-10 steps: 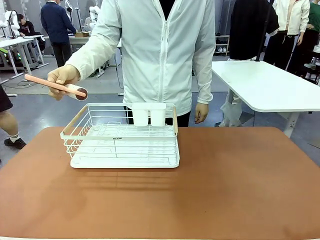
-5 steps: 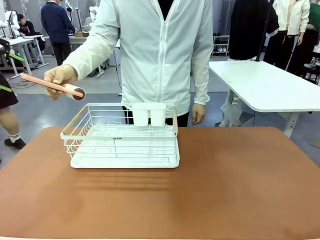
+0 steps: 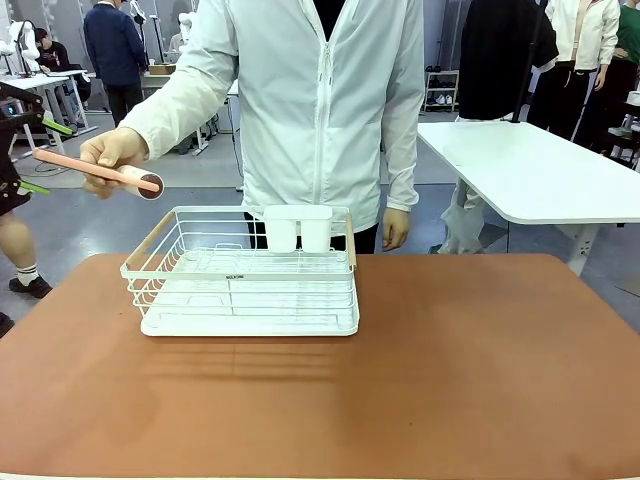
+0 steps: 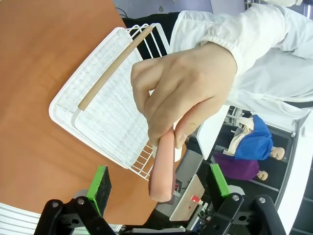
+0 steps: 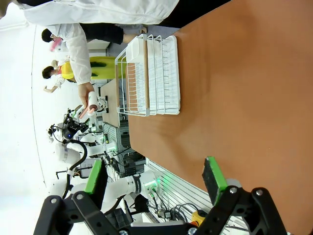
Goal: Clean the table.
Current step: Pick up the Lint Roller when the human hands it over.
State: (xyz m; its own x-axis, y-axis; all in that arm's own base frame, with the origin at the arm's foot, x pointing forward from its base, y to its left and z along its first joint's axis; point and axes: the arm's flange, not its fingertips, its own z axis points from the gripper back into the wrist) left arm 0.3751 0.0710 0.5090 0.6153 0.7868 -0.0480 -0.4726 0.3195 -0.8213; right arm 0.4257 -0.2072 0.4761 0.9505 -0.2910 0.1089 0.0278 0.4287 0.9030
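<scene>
The reddish-brown table [image 3: 450, 380] carries a white wire dish rack [image 3: 250, 290]. A person in a white jacket stands behind it and holds out a tool with a pink handle [image 3: 80, 165] and a white roller head [image 3: 142, 181] past the table's left side. My left gripper [image 3: 45, 157] stands open at the left edge, its green pads on either side of the handle's tip. In the left wrist view the hand [image 4: 186, 83] grips the handle [image 4: 162, 169], whose end hangs between the open fingers of my left gripper [image 4: 159, 181] without touching them. My right gripper [image 5: 152, 178] is open over the table [image 5: 244, 98], holding nothing.
Two white cups [image 3: 298, 228] sit at the back of the rack, which has wooden handles. A white-topped desk [image 3: 540, 170] stands at the back right. The right wrist view shows the rack [image 5: 151, 73] far off. Other people are in the background.
The person's hand has carried the pink-handled tool further left. My left gripper has come into the front view at the left edge, around the handle's tip.
</scene>
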